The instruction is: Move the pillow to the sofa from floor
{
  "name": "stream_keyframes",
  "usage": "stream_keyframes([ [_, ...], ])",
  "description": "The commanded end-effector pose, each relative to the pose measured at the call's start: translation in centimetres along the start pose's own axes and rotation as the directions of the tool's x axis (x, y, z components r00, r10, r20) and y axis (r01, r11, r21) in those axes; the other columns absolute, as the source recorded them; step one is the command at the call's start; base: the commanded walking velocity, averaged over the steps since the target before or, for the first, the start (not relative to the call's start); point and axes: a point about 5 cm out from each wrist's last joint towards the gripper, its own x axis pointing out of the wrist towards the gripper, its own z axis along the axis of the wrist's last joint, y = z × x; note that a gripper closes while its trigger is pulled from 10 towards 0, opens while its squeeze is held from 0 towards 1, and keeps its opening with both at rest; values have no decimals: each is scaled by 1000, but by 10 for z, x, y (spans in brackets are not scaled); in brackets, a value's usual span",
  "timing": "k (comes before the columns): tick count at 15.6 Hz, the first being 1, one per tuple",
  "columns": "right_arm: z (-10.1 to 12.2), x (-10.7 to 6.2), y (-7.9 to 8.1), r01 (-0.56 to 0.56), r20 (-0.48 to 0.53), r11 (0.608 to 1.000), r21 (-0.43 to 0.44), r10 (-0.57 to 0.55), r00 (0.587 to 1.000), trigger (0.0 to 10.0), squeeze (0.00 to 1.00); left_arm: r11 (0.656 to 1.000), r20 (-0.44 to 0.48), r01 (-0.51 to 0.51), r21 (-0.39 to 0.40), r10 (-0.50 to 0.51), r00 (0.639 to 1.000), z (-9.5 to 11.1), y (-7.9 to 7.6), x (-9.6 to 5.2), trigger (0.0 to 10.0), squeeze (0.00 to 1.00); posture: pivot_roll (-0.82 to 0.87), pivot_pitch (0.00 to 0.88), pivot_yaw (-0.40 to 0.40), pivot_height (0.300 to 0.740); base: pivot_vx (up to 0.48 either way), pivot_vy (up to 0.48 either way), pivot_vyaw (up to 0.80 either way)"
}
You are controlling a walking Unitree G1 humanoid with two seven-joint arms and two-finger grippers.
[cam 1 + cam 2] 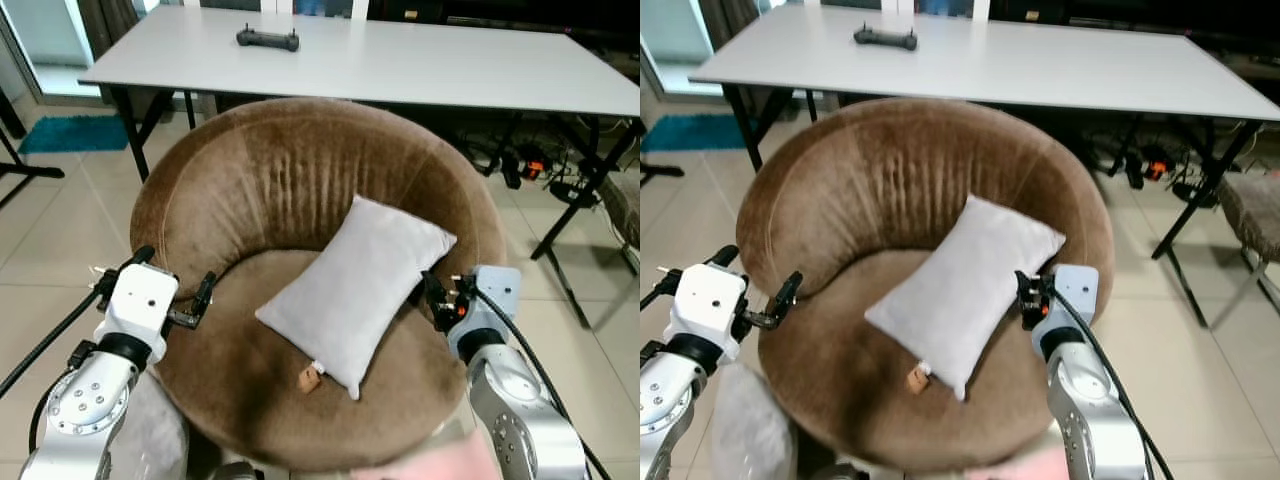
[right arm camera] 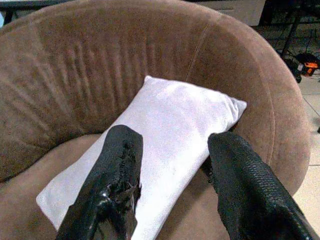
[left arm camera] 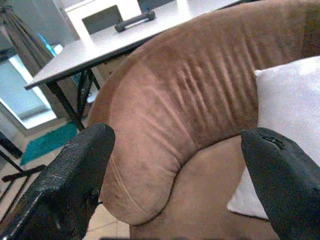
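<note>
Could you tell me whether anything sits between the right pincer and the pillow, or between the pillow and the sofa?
Nothing visible does. The pillow already lies on the brown sofa seat, leaning on its backrest. The open right pincer hovers by its right edge, and the open left pincer is beside the sofa's arm.

head stereo – looks down and forward at round brown sofa (image 1: 300, 200) | wrist cams – close, facing far across its seat | shared: pillow (image 2: 165, 135)
</note>
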Motion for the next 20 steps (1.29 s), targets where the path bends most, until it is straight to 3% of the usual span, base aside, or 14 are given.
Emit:
stream_keyframes([
  [1,2,-1,0,1,-3,1000,-16,-1,1000,10000,0,1000,3,7,6,-7,1000,0,-3,1,10000,0,92,0,-32,740,-266,0,0],
  [9,7,4,1,-14,-24,1000,-5,14,1000,10000,0,1000,8,-15,-7,15,1000,1,-3,2,10000,0,91,0,-45,740,-112,0,0],
  [20,9,7,3,-16,-7,1000,25,16,1000,10000,0,1000,14,-11,0,11,1000,1,0,4,10000,0,97,0,-46,740,0,364,0],
])
